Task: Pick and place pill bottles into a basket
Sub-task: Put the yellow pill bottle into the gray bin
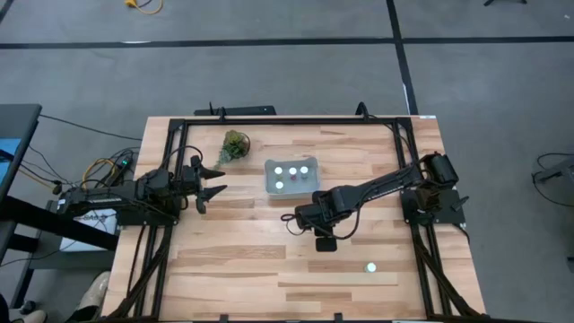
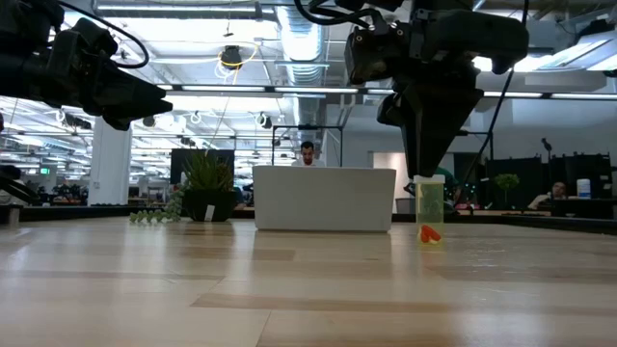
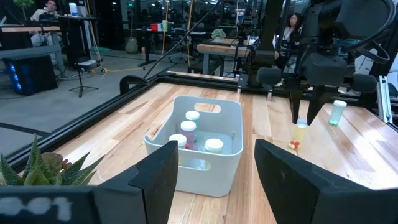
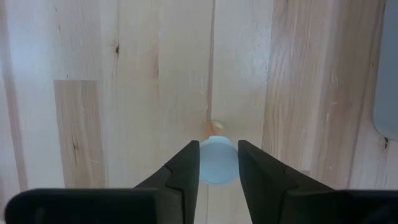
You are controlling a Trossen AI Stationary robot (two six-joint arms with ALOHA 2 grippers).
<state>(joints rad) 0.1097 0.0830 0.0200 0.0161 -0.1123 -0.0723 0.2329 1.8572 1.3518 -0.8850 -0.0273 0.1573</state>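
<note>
- The right gripper [image 4: 217,163] points straight down at the table [image 1: 233,260], a short way from the basket [image 1: 291,177] on its front side, towards the right arm's half.
- Between its two fingers [image 4: 186,168] stands a pill bottle [image 3: 300,133], upright on the wood, its white cap [image 4: 218,160] filling the gap; the fingers sit against the cap's sides, clasping it.
- A small orange bit [image 2: 430,233] lies at the bottle's foot.
- The basket holds four bottles [image 3: 188,132], caps up.
- One more bottle [image 1: 371,266] stands alone, well apart from the basket, near the table's front.
- The left gripper [image 1: 212,179] hangs spread and empty beside the green sprig [image 1: 235,145], left of the basket.
</note>
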